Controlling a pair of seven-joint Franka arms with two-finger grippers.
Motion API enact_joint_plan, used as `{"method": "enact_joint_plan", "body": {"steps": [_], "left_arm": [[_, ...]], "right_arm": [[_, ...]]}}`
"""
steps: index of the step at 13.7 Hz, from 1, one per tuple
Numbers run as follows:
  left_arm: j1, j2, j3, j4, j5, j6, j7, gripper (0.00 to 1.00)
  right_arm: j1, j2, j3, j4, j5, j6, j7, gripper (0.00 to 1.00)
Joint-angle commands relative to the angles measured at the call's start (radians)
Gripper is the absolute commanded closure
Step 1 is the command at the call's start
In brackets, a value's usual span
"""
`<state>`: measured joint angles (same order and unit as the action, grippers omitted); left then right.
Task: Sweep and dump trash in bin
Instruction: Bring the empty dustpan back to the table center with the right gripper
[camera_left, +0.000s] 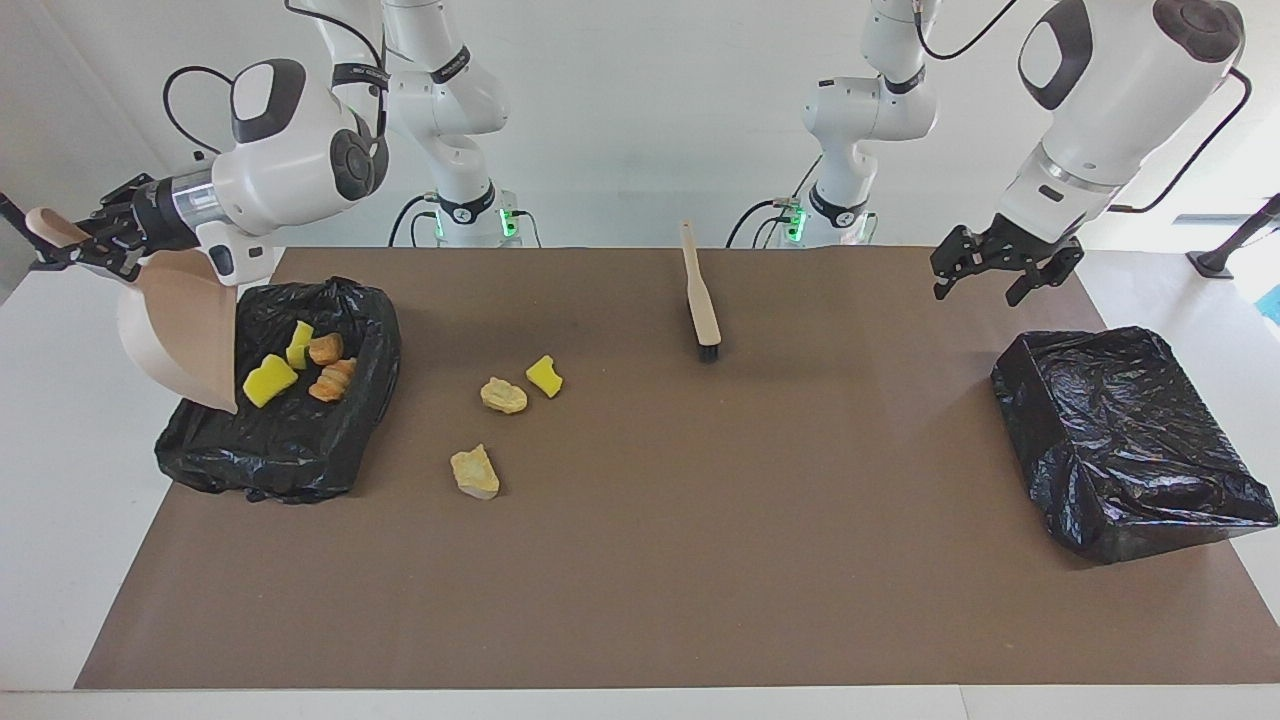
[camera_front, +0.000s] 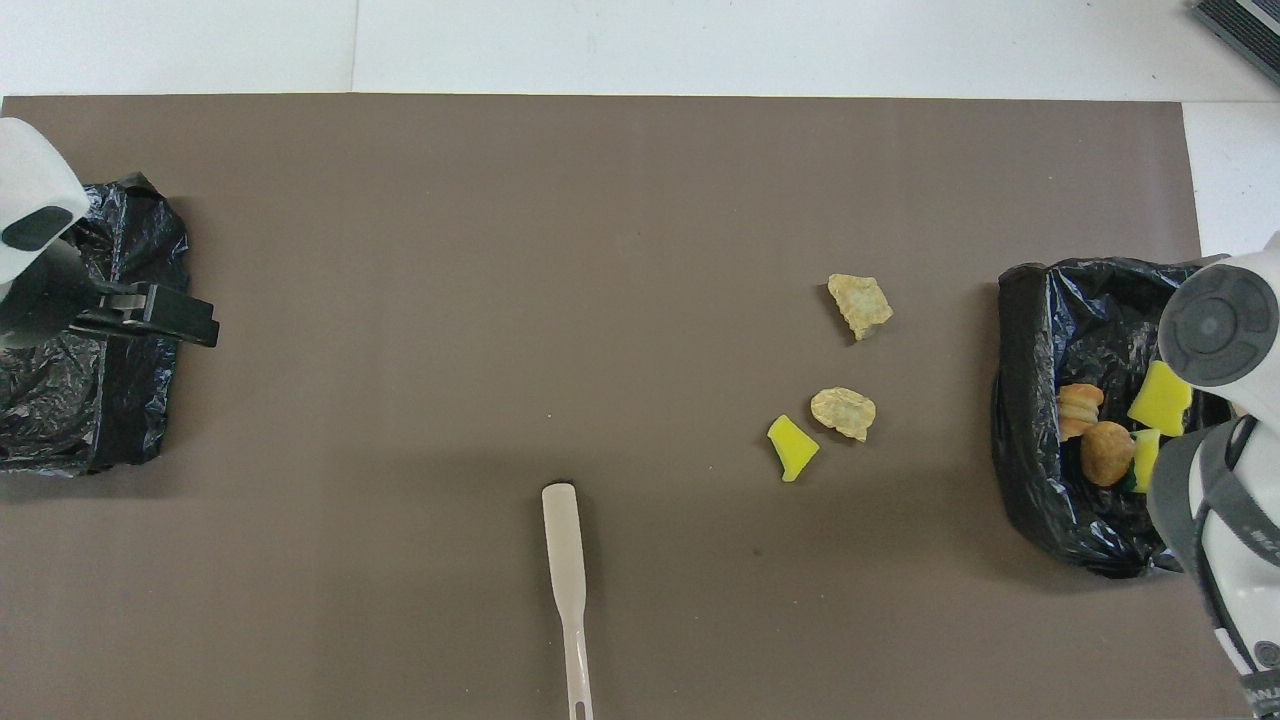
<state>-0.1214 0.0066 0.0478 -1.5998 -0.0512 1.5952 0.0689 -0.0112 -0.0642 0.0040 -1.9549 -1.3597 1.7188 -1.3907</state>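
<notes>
Black bins (camera_left: 290, 440), brown mat (camera_left: 700, 520), beige dustpan (camera_left: 180, 330) and brush (camera_left: 700, 300), yellow, tan, orange trash (camera_left: 545, 376).

Open mat mid-table — only the brush (camera_left: 703, 300) and three loose scraps (camera_left: 505, 395) in the way

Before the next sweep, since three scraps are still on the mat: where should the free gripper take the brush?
Grip the brush by the narrow handle end nearest the robots, coming straight down with the left gripper. It lies flat, bristle end pointing away from the robots, and nothing crowds the handle.
</notes>
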Motion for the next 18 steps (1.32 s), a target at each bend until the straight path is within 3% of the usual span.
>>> {"method": "enact_joint_plan", "body": {"steps": [1,4,8,12,15,18], "left_arm": [[0.037,-0.008,-0.005,0.012,0.014,-0.024,0.031,0.00],[0.035,-0.008,-0.006,0.006,0.005,0.012,0.026,0.00],[0.020,-0.007,-0.041,0.015,0.008,-0.016,0.009,0.00],[0.049,-0.013,-0.068,0.015,0.014,-0.032,0.009,0.00],[0.046,-0.023,-0.069,0.012,0.036,-0.050,0.008,0.00],[0.054,-0.043,-0.059,-0.018,0.036,-0.038,0.015,0.00]], "right_arm": [[0.008,-0.028,0.010,0.035,0.095,-0.045,0.018,1.00],[0.032,0.015,0.011,0.227,0.380,-0.227,0.117,1.00],[0.152,0.029,0.013,0.293,0.626,-0.363,0.518,1.00],[0.160,0.052,0.011,0.326,1.023,-0.348,0.957,1.00],[0.241,0.109,0.017,0.333,1.145,-0.306,1.294,1.00],[0.362,0.254,0.019,0.454,1.278,-0.286,1.661,1.00]]}}
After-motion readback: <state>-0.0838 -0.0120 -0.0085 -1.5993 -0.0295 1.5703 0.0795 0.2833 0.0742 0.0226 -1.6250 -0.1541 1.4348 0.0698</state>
